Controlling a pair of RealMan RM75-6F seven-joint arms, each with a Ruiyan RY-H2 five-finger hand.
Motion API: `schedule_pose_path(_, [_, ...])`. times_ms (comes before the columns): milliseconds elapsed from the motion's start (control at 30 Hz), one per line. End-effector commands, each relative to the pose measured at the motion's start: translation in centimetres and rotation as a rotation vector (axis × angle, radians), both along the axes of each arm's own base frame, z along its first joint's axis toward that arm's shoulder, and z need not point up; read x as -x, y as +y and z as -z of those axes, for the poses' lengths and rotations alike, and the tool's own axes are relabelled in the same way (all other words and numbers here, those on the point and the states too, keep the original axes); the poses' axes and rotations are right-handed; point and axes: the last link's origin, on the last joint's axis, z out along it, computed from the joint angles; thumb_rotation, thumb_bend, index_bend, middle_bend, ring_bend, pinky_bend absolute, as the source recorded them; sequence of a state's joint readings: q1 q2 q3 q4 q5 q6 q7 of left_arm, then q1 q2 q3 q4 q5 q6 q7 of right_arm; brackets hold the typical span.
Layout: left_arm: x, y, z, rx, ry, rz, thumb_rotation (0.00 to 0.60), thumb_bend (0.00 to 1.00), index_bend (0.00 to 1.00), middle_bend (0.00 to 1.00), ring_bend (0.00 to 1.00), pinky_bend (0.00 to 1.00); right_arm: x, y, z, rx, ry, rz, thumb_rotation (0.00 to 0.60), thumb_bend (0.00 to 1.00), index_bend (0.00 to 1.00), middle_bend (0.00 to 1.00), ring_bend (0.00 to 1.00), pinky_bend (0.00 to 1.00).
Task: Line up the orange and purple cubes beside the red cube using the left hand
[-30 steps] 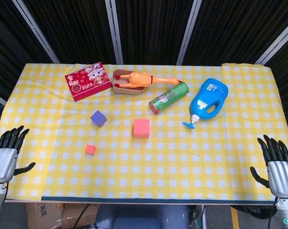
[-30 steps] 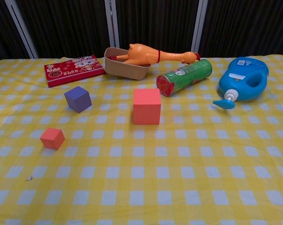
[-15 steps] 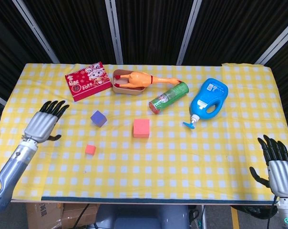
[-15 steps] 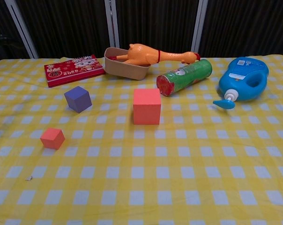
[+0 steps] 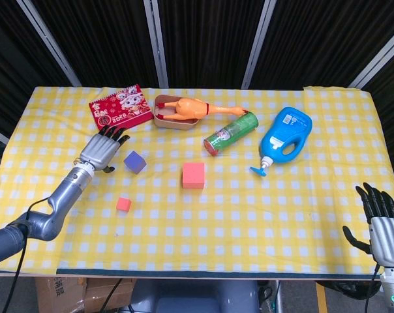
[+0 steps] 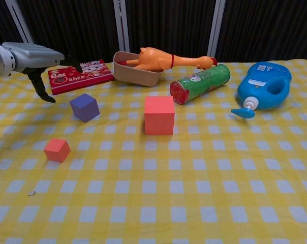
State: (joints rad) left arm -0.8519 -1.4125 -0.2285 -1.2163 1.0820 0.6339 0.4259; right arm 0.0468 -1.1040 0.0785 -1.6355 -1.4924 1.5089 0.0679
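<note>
- Head view: left hand (image 5: pixel 102 151) hovers over the tabletop (image 5: pixel 203 222), fingers spread, holding nothing.
- Purple cube (image 5: pixel 135 162) sits just beside that hand, on its right; no contact is visible.
- Orange cube (image 5: pixel 123 204) lies nearer the robot than the hand, apart from it.
- Red cube (image 5: pixel 193 175) stands further right, beyond the purple cube, well apart from the hand.
- Red booklet (image 5: pixel 119 110) lies just past the fingertips.
- Right hand (image 5: pixel 382 227) hangs at the near right tabletop edge, fingers extended, empty.
- Chest view: left hand (image 6: pixel 32 60) is raised above the cloth, thumb pointing down.
</note>
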Motion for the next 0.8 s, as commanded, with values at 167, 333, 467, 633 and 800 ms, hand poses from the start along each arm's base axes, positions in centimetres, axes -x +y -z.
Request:
schedule_pose_path(167, [-0.7,0.7,2.1,0.037,0.026,-0.001,0.6,0.24,0.16,0.0,0.0,0.02,0.0,-0.1,-0.1,0.0,-0.007,0.004,0.6,0.37,0.0,0.0,0.0,0.04])
schedule_pose_path(333, [-0.7,1.0,3.1,0.05,0.04,-0.012,0.6,0.24,0.17,0.0,0.0,0.02,0.0,0.0,-0.1,0.001,-0.008,0.002,0.6,0.37,0.0,0.0,0.0,0.04])
schedule_pose_path(467, [-0.6,1.3,4.0,0.056,0.046,-0.024,0.6,0.26,0.2,0.0,0.0,0.02,0.0,0.0,-0.1,0.002,-0.011,0.004,0.6,0.37,0.0,0.0,0.0,0.04])
schedule_pose_path(633, [-1.0,1.4,4.9,0.056,0.03,-0.027,0.6,0.31,0.26,0.0,0.0,0.02,0.0,0.0,-0.1,0.0,-0.013,0.003,0.6,0.37,0.0,0.0,0.0,0.04])
schedule_pose_path(800, [-1.1,1.5,5.3,0.052,0.021,-0.025,0.6,0.35,0.37,0.0,0.0,0.02,0.0,0.0,-0.1,0.001,-0.014,0.003,0.6,0.37,0.0,0.0,0.0,0.04])
